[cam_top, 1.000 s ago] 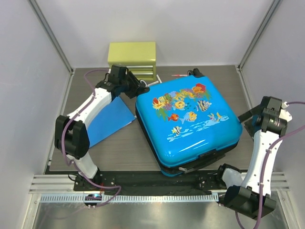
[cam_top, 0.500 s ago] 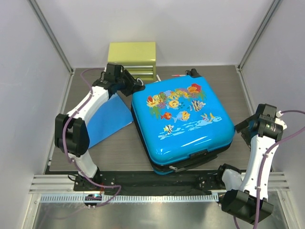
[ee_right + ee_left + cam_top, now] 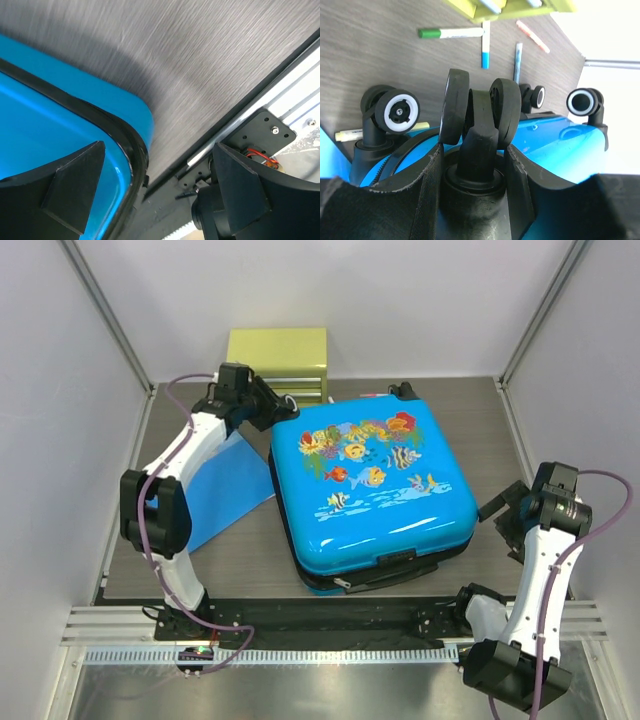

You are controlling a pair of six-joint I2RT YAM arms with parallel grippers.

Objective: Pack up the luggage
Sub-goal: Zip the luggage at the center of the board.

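We see bare table (image 3: 450,400) beside the right gripper (image 3: 503,520), out to the side wall. The table's near edge, with its metal rail (image 3: 300,80), runs close by this gripper. Its jaws stand wide open and hold nothing. A corner of the luggage (image 3: 370,490) lies just in front of them, not touching.

The left gripper (image 3: 475,150) has less room. The box (image 3: 278,360) stands just past it, with pens (image 3: 450,33) in between. Its jaws are about half closed around the leg of one wheel (image 3: 455,107) and grip it.

The luggage lies flat and shut between the two grippers.

We count one luggage, four sets of wheels, one box, one folder (image 3: 225,490) beside the left gripper, and five pens on the table.
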